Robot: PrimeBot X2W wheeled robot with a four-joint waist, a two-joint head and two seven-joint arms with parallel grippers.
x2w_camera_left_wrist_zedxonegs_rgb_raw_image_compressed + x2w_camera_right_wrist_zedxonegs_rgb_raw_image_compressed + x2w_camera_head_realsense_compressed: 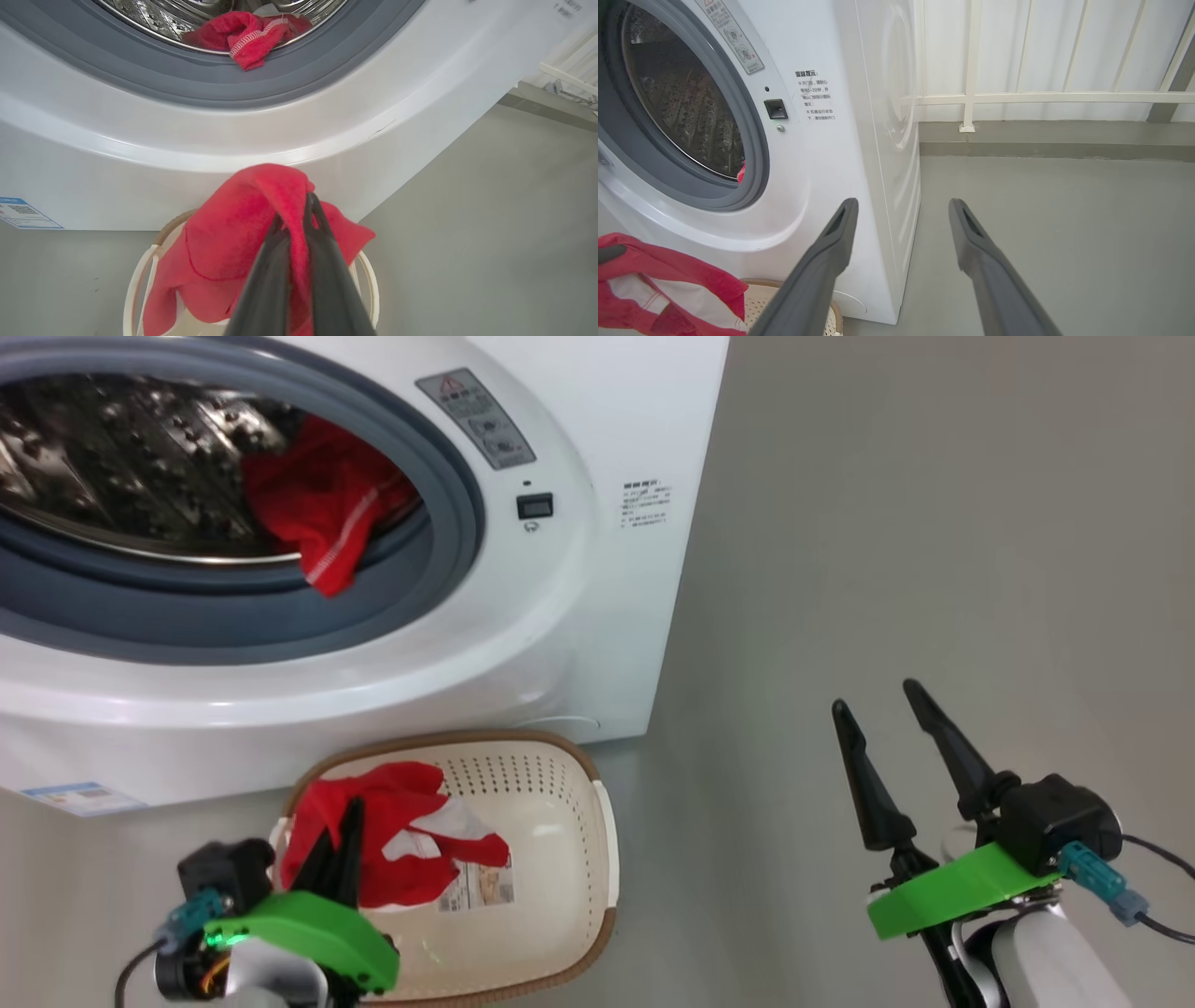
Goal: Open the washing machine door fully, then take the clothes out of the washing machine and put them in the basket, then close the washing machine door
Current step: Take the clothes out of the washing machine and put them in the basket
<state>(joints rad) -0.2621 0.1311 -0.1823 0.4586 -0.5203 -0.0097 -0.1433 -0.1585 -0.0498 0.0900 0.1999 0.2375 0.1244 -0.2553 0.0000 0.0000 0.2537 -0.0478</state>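
Nearest us, the left gripper (293,210) is clamped on a red garment (224,242) with a white patch and holds it bunched over the basket (609,840). We cannot tell whether the cloth touches the bottom. The basket sits on the grey floor (934,569), just beside the foot of the washing machine (597,579). Off to the right, the right gripper (874,698) hangs above the floor, its 2 dark fingers spread apart and holding nothing. Beyond, we look into the steel drum (112,457), where 1 second red piece (322,504) with white stitching lies at the front, a corner draped onto the grey rubber ring (448,523). A white railing (971,98) stands behind the machine.
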